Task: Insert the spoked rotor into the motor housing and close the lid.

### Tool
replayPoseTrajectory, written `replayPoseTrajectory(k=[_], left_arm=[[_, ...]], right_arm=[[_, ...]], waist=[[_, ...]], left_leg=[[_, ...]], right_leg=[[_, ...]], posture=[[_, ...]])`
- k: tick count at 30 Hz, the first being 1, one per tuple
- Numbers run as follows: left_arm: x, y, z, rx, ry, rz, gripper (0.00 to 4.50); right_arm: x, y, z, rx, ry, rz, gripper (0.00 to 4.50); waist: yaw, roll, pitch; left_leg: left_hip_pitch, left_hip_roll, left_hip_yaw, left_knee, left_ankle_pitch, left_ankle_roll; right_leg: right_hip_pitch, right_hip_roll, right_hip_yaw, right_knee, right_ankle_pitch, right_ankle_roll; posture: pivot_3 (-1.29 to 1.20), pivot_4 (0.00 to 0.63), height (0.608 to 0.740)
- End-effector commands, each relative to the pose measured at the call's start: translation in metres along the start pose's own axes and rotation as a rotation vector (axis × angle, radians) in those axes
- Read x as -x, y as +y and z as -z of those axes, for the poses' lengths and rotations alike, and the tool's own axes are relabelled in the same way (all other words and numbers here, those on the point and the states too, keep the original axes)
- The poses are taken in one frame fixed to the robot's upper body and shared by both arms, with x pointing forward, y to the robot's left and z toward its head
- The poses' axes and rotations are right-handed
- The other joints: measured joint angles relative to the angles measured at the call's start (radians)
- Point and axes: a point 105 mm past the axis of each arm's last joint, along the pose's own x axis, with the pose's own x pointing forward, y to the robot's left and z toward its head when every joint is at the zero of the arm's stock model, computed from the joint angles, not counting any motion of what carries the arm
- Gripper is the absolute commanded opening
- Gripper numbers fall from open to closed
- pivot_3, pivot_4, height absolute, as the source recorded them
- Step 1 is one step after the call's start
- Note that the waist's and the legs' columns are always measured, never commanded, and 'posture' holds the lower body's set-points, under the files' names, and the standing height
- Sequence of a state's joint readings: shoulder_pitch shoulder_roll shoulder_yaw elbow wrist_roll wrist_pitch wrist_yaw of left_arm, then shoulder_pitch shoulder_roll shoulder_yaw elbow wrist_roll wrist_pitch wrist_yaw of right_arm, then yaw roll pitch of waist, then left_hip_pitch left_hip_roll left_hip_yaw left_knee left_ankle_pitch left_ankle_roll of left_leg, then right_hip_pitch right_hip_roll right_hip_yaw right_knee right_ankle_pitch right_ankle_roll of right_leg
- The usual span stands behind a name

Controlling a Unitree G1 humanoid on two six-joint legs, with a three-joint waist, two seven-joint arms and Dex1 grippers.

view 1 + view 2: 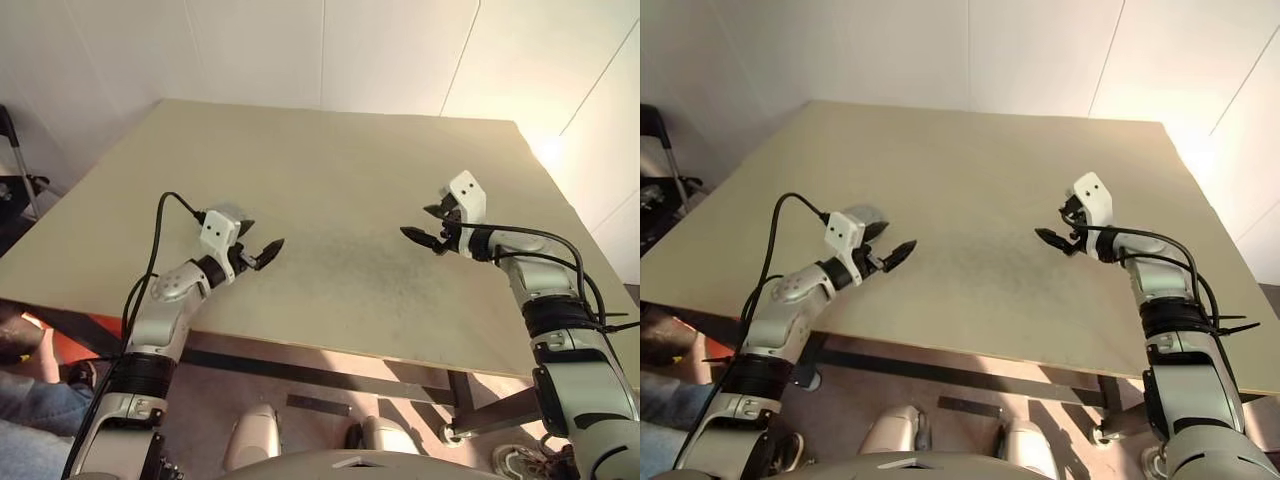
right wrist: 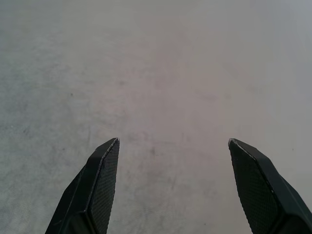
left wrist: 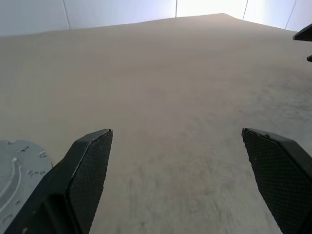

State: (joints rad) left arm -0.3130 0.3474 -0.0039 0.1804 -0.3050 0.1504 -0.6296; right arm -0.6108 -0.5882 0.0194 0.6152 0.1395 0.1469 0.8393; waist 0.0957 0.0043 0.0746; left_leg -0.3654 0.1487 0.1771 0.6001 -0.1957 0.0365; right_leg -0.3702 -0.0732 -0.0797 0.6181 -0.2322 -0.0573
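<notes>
Both grippers hover low over the bare tan table (image 1: pixel 340 170), facing each other across its middle. My left gripper (image 1: pixel 262 245) is open with nothing between its fingers (image 3: pixel 87 165). My right gripper (image 1: pixel 420 225) is also open and empty, its fingers (image 2: pixel 100 180) spread over plain tabletop. A flat light-grey metal part (image 3: pixel 17 170) with small holes lies on the table just beside the left gripper, mostly hidden behind the left wrist (image 1: pixel 868 213); I cannot tell whether it is the lid or the motor housing. The spoked rotor is out of view.
The table's near edge (image 1: pixel 330 345) runs just below both arms, over a metal frame. White walls stand behind the table. A dark stand (image 1: pixel 15 160) is off the table's left side. The right gripper's tips (image 3: pixel 304 34) show at the edge of the left wrist view.
</notes>
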Motion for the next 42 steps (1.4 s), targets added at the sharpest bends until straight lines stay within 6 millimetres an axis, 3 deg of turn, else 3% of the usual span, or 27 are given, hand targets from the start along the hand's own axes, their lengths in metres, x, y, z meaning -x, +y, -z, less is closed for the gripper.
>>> replayPoseTrajectory(k=[1,21,31,36,42], left_arm=[[-0.001,0.008,-0.015,-0.039,-0.048,-0.021,4.48],[-0.02,0.018,-0.027,-0.064,-0.083,-0.025,4.48],[-0.014,0.019,-0.017,-0.063,-0.068,-0.051,4.48],[-0.011,0.023,-0.018,-0.064,-0.07,-0.078,4.48],[-0.011,0.024,-0.018,-0.063,-0.075,-0.086,4.48]], right_arm=[[-0.004,-0.003,-0.021,0.046,-0.061,0.008,4.05],[-0.006,-0.009,-0.019,0.06,-0.065,0.078,4.05],[-0.01,-0.005,-0.016,0.058,-0.053,0.076,4.05],[-0.016,-0.011,-0.03,0.045,-0.1,0.132,4.05],[-0.017,-0.011,-0.032,0.05,-0.108,0.134,4.05]], waist=[[0.0,0.0,0.0],[0.004,0.0,0.0],[0.004,0.0,0.0],[0.003,0.0,0.0],[0.004,0.0,0.0]], left_leg=[[0.0,0.0,0.0,0.001,0.0,0.0],[-0.005,0.0,0.0,0.004,-0.003,0.005],[-0.005,0.0,0.0,0.004,-0.003,0.005],[-0.005,0.0,0.0,0.004,-0.003,0.005],[-0.005,0.0,0.0,0.004,-0.003,0.005]], right_leg=[[0.0,0.0,0.0,0.0,0.003,-0.005],[-0.001,0.0,0.0,0.0,0.004,-0.007],[-0.001,0.0,0.0,0.0,0.004,-0.007],[-0.001,0.0,0.0,0.0,0.004,-0.007],[-0.001,0.0,0.0,0.0,0.004,-0.007]], posture=[[0.0,0.0,0.74],[0.0,0.0,0.74],[0.0,0.0,0.74],[0.0,0.0,0.74],[0.0,0.0,0.74]])
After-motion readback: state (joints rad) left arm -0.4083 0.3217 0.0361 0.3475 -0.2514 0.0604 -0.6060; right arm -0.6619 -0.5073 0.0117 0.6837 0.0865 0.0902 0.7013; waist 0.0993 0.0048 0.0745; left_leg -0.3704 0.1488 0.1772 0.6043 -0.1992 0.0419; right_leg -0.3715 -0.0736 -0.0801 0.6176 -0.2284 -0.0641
